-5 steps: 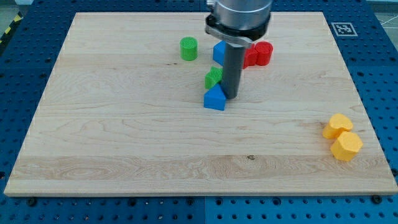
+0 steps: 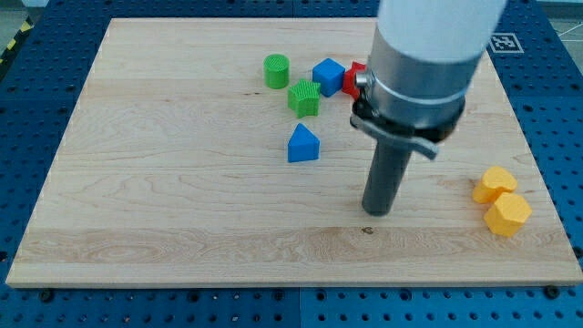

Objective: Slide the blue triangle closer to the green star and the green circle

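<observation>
Wooden board (image 2: 137,182) is carrying a light, rigid, likely easy-sliding blue triangle (image 2: 303,145), best pushed from its lower side toward green star (image 2: 304,97) and green circle (image 2: 276,70), while my tip (image 2: 376,211), a fingerless rod grasping nothing, is standing well apart to the view's right.

Pale wooden board (image 2: 182,210) on blue perforated table (image 2: 556,109) — fiducial marker (image 2: 500,42) at top right, even light

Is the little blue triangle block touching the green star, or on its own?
On its own: bare wood separates the blue triangle from the green star. My tip is off right.
</observation>
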Available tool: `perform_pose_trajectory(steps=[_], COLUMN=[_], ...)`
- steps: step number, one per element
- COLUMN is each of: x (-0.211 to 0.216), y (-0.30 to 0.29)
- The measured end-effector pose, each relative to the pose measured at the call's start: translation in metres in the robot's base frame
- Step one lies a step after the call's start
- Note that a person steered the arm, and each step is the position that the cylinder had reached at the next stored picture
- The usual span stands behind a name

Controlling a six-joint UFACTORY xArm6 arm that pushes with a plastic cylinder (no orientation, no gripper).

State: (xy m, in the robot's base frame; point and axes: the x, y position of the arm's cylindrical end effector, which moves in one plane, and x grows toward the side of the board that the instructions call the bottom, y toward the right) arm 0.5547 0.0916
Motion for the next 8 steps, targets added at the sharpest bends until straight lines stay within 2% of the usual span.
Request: perform_pose_trajectory(steps=[2, 5, 7, 8], x=[0.005, -0.057, -0.072, -0.098], y=[-0.029, -0.060, -0.085, -0.085])
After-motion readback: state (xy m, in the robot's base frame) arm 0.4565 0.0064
